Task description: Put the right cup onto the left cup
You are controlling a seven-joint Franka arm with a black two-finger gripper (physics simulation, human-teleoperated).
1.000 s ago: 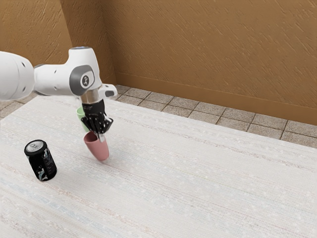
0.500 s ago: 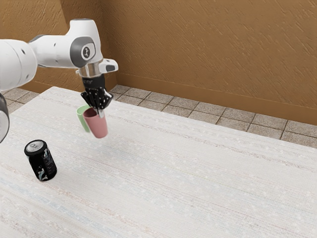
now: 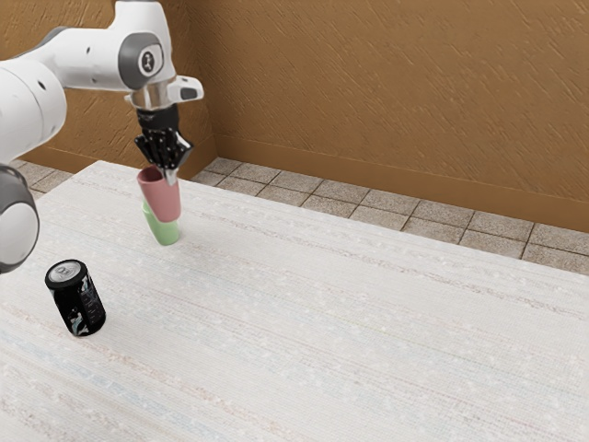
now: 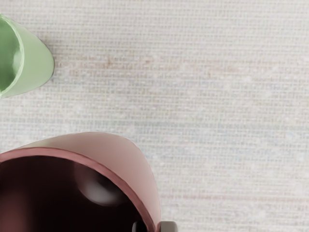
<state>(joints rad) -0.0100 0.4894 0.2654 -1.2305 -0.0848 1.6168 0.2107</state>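
High over the table my gripper (image 3: pixel 169 175) is shut on the rim of the pink cup (image 3: pixel 161 197), which hangs upright with its mouth up. In the wrist view the gripper (image 4: pixel 153 227) pinches the wall of the pink cup (image 4: pixel 120 157), one fingertip inside and one outside. The green cup (image 3: pixel 165 232) stands on the table, its upper part hidden behind the pink cup in the exterior view. From the wrist camera, the green cup (image 4: pixel 36 65) lies off to the side of the pink one, with a strip of table visible between them.
A black soda can (image 3: pixel 77 299) stands on the white table (image 3: pixel 350 322), nearer the exterior camera than both cups. Behind the table are a tiled floor (image 3: pixel 368 199) and a brown wall (image 3: pixel 396 101).
My gripper has lifted the pink cup well up from low over the table, and lately moved it toward the exterior view's left. The green cup and the can have stayed put.
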